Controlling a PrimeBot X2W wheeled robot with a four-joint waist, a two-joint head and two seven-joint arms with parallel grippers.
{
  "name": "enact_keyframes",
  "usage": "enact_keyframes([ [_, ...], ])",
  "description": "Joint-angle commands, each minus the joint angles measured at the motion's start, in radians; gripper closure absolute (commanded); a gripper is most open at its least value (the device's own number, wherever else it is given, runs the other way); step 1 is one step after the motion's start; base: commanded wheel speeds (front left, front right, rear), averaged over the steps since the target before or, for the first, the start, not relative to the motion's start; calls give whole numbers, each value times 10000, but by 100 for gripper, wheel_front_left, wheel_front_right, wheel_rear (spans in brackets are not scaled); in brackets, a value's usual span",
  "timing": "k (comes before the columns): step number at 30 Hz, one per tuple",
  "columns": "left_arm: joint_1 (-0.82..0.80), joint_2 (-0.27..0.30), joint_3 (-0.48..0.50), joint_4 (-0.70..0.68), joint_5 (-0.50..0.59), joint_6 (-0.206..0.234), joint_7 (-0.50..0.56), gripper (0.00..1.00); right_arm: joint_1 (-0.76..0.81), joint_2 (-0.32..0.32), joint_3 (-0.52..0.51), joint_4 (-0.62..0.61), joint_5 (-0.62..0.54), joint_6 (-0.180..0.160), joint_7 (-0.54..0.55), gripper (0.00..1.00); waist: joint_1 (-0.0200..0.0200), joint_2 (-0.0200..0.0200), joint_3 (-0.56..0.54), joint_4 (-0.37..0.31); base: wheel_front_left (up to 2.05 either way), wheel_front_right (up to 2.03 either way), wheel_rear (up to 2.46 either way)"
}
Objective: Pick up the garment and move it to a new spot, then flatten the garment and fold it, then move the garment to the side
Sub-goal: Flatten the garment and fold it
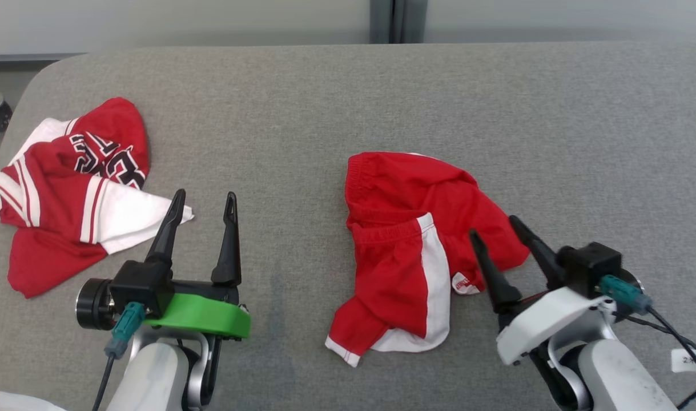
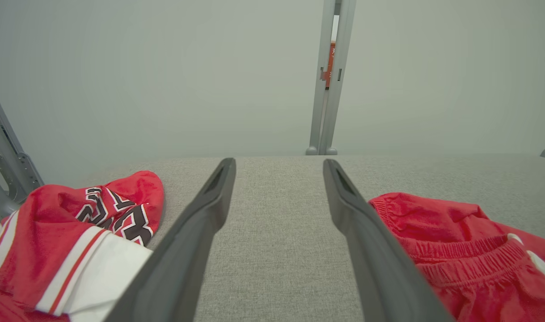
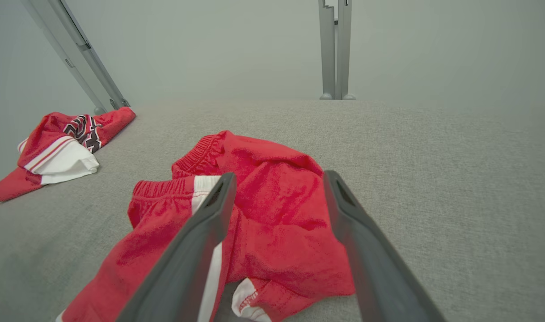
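A: Quick, nearest first. Right gripper?

B: Right gripper (image 1: 493, 225) is at the near right side of the red shorts (image 1: 399, 228). Its fingers are spread apart with the tips over that edge of the cloth. Touching or just above, can't tell.

A: From its wrist?

B: The shorts lie between the two fingers and run beyond them, bunched, with nothing pinched.

A: Left gripper?

B: Left gripper (image 1: 205, 200) is well left of the shorts over bare grey table (image 1: 325, 103). Its fingers are also spread wide. The shorts sit off past its right finger, apart from it.

A: How do the shorts lie?

B: They're crumpled in a heap, not flat. One leg with a white side stripe (image 1: 436, 268) is thrown toward the near edge. The elastic waistband (image 1: 356, 182) is at the far left of the heap. There's a small white label (image 1: 465, 283) at the near right, just beside the right fingers.

A: Anything else?

B: A red and white jersey (image 1: 68, 194) with black lettering, far left of the shorts, also rumpled. Its white sleeve corner is just beside the left gripper's outer fingertip.

A: Beyond the shorts?

B: More bare table, then a grey upright post (image 1: 390, 20) behind the far edge.
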Motion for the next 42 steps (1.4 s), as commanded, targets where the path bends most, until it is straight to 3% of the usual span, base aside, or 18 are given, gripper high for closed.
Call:
enact_keyframes([
  [1,-162,-42,-18,22,43,-55,-24,0,-329,-63,355,204,96,4,113,0,1,0,416,455,0,0,0],
  [9,-559,-355,-74,184,90,-182,-41,0,-1734,-235,1555,1704,565,3,643,0,1,0,836,998,0,0,0],
  [10,-568,-386,-59,189,104,-192,-42,0,-1835,-225,1584,1823,606,3,663,14,1,0,844,1015,0,0,0],
  [11,-574,-411,-32,190,122,-194,-43,0,-1935,-241,1622,1945,651,3,653,61,1,0,858,1033,0,0,0],
  [12,-578,-427,-7,186,140,-214,-43,0,-2003,-257,1634,2008,692,3,620,84,1,0,867,1040,0,0,0],
  [13,-570,-440,27,176,162,-227,-43,0,-2050,-268,1634,2061,766,3,583,100,1,0,872,1032,0,0,0],
  [20,-375,-452,285,103,318,-272,-35,0,-1765,-120,637,1782,983,3,-460,100,1,0,825,597,0,0,0],
  [29,-266,-397,388,87,502,-359,-36,0,-440,818,-3073,1919,1346,3,-1705,100,1,0,798,1,0,0,0],
  [32,-250,-383,411,107,484,-403,-36,0,-5,1049,-3721,2068,1530,3,-1886,100,1,0,788,-70,0,0,0],
  [33,-246,-376,427,104,488,-404,-35,0,98,1080,-3758,2111,1534,3,-1890,71,1,0,790,-91,0,0,0],
  [35,-225,-367,455,86,492,-413,-35,0,233,1112,-3758,2139,1576,3,-1976,0,1,0,795,-136,0,0,0],
  [42,-156,-342,509,124,529,-393,-35,0,214,986,-3398,1093,281,3,-2179,0,1,0,689,-227,0,0,0],
])
